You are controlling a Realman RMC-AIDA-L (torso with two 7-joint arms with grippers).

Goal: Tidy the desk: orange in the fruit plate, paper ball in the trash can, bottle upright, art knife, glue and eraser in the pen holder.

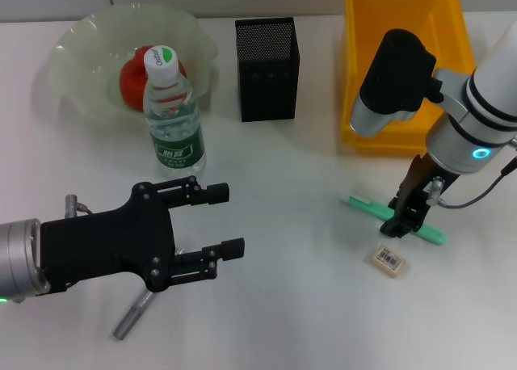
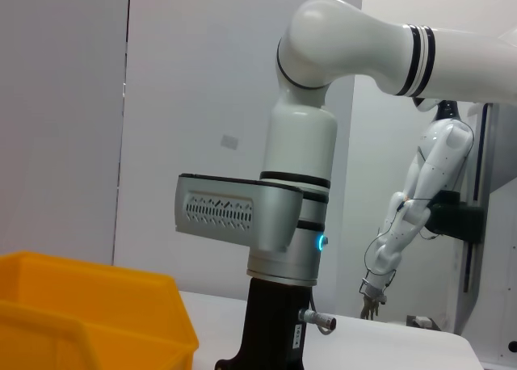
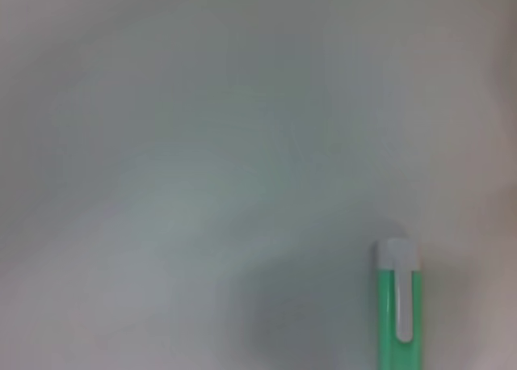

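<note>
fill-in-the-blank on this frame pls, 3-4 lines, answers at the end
1. The water bottle with the green label stands ____ in front of the fruit plate.
2. The right claw is down at the ____ art knife.
3. The eraser lies on the ____, outside the black mesh pen holder.
4. The left claw hovers with its fingers ____.

Answers: upright; green; desk; open

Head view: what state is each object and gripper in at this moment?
Bottle: upright beside the fruit plate.
Orange: in the fruit plate.
Pen holder: upright; contents not visible.
Green art knife: flat on desk, right gripper down on it.
Eraser: flat on desk.
Grey glue stick: lying on desk.
Left gripper: open, empty.
</note>
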